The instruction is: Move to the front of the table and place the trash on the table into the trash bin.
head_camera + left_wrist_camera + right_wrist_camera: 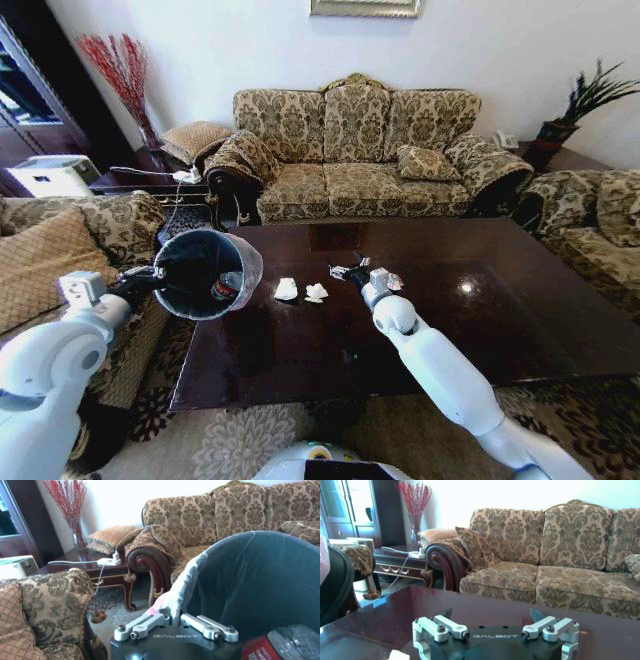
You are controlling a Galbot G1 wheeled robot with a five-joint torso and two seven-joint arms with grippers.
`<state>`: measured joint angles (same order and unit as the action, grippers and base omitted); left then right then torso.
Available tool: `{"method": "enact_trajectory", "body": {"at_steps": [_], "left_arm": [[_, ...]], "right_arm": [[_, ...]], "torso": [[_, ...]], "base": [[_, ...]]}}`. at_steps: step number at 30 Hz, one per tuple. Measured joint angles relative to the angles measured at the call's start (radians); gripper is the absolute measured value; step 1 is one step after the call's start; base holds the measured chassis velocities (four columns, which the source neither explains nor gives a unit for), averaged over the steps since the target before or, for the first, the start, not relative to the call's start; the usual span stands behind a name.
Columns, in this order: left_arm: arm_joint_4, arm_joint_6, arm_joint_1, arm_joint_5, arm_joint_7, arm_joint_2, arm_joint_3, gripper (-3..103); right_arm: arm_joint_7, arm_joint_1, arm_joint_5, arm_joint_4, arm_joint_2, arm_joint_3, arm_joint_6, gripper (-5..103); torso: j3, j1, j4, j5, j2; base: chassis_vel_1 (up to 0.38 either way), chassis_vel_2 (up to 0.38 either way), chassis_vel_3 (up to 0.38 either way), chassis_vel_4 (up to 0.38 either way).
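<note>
My left gripper (152,274) is shut on the rim of the trash bin (205,272) and holds it tilted at the table's (300,350) left edge. In the left wrist view, its fingers (150,624) pinch the bag-lined rim of the bin (260,581). A clear bottle with a red label (225,287) (287,645) lies inside. Two white paper wads (286,290) (316,292) rest on the table just right of the bin. My right gripper (348,270) (491,614) hovers open over the table beside them, holding nothing. A silvery wrapper (393,282) lies by its wrist.
A patterned sofa (360,150) stands behind the table, with armchairs at the left (60,250) and right (600,230). A side table with cables (150,182) and a vase of red twigs (125,75) stands at the back left. Patterned carpet (240,440) lies in front.
</note>
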<state>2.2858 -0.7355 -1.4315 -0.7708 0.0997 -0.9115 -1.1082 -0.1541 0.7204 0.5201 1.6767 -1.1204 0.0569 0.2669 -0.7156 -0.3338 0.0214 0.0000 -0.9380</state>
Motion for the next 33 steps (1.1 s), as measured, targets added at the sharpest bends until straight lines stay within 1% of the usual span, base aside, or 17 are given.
{"method": "enact_trajectory", "body": {"at_steps": [1, 2, 3, 4, 5, 6, 7, 12, 16, 20, 24, 25, 27, 28, 30, 31, 33], "left_arm": [[0.000, 0.009, 0.000, 0.005, -0.003, 0.000, 0.002, 0], [-0.006, 0.072, -0.016, 0.047, -0.037, -0.013, 0.018, 0], [-0.009, 0.112, -0.026, 0.075, -0.065, -0.022, 0.028, 0], [-0.009, 0.112, -0.026, 0.075, -0.065, -0.022, 0.028, 0], [-0.012, 0.136, -0.034, 0.087, -0.081, -0.029, 0.033, 0], [-0.013, 0.142, -0.036, 0.086, -0.085, -0.031, 0.034, 0], [-0.013, 0.148, -0.039, 0.073, -0.093, -0.034, 0.034, 0], [-0.016, 0.150, -0.040, 0.063, -0.091, -0.044, 0.039, 0], [-0.023, 0.140, -0.035, 0.076, -0.081, -0.047, 0.044, 0], [-0.032, 0.131, -0.017, 0.094, -0.057, -0.045, 0.045, 0], [-0.032, 0.128, -0.011, 0.093, -0.054, -0.039, 0.041, 0], [-0.030, 0.127, -0.009, 0.091, -0.053, -0.028, 0.035, 0], [-0.022, 0.126, -0.010, 0.090, -0.053, -0.027, 0.035, 0], [-0.022, 0.126, -0.010, 0.090, -0.053, -0.027, 0.035, 0], [-0.015, 0.126, -0.014, 0.090, -0.054, -0.030, 0.035, 0], [-0.010, 0.125, -0.018, 0.090, -0.055, -0.031, 0.035, 0], [-0.008, 0.125, -0.019, 0.091, -0.055, -0.031, 0.035, 0]], "right_arm": [[0.000, 0.000, -0.007, 0.001, 0.000, 0.000, 0.003, 100], [-0.009, 0.003, -0.065, 0.024, -0.012, -0.003, 0.024, 100], [-0.012, 0.003, -0.097, 0.042, -0.023, -0.003, 0.040, 100], [-0.012, 0.003, -0.097, 0.042, -0.023, -0.003, 0.040, 100], [-0.012, 0.006, -0.128, 0.052, -0.029, -0.006, 0.059, 100], [-0.009, 0.008, -0.137, 0.054, -0.030, -0.006, 0.066, 100], [-0.001, 0.010, -0.145, 0.060, -0.030, -0.008, 0.074, 100], [0.007, 0.015, -0.140, 0.063, -0.029, -0.009, 0.078, 100], [0.013, 0.014, -0.120, 0.040, -0.034, 0.010, 0.070, 100], [0.020, 0.016, -0.108, -0.032, -0.077, 0.043, 0.049, 100], [0.020, 0.022, -0.108, -0.080, -0.107, 0.061, 0.029, 100], [0.020, 0.022, -0.131, -0.174, -0.160, 0.086, 0.001, 100], [0.015, 0.017, -0.154, -0.279, -0.233, 0.093, -0.007, 100], [0.015, 0.017, -0.154, -0.279, -0.233, 0.093, -0.007, 100], [0.017, 0.013, -0.158, -0.331, -0.267, 0.093, -0.015, 100], [0.021, 0.005, -0.168, -0.381, -0.295, 0.089, -0.025, 100], [0.022, 0.000, -0.173, -0.403, -0.307, 0.085, -0.029, 101]], "torso": [[0.000, 0.000, 0.0000, 0.0001, 0.000], [0.000, 0.000, -0.0005, 0.0006, 0.000], [0.000, 0.000, 0.0003, -0.0006, 0.000], [0.000, 0.000, 0.0003, -0.0006, 0.000], [0.000, 0.000, 0.0001, -0.0004, 0.000], [0.000, 0.000, 0.0003, -0.0006, 0.000], [0.000, 0.000, 0.0000, 0.0005, 0.000], [0.000, 0.000, -0.0002, 0.0000, 0.000], [0.000, 0.000, -0.0004, -0.0001, 0.000], [0.000, 0.000, 0.0003, -0.0002, 0.000], [0.000, 0.000, 0.0001, -0.0002, 0.000], [0.000, 0.000, -0.0001, 0.0002, 0.000], [0.000, 0.000, 0.0000, -0.0001, 0.000], [0.000, 0.000, 0.0000, -0.0001, 0.000], [0.000, 0.000, 0.0000, -0.0001, 0.000], [0.000, 0.000, 0.0001, -0.0002, 0.000], [0.000, 0.000, 0.0002, -0.0001, 0.000]], "base": [[0.000, 0.000, 0.000, 0.000], [0.000, 0.000, 0.000, 0.000], [0.000, 0.000, 0.000, 0.000], [0.000, 0.000, 0.000, 0.000], [0.000, 0.000, 0.000, 0.000], [0.000, 0.000, 0.000, 0.000], [0.000, 0.000, 0.000, 0.000], [0.000, 0.000, 0.000, 0.000], [0.000, 0.000, 0.000, 0.000], [0.000, 0.000, 0.000, 0.000], [0.000, 0.000, 0.000, 0.000], [0.000, 0.000, 0.000, 0.000], [0.000, 0.000, 0.000, 0.000], [0.000, 0.000, 0.000, 0.000], [0.000, 0.000, 0.000, 0.000], [0.000, 0.000, 0.000, 0.000], [0.000, 0.000, 0.000, 0.000]]}}
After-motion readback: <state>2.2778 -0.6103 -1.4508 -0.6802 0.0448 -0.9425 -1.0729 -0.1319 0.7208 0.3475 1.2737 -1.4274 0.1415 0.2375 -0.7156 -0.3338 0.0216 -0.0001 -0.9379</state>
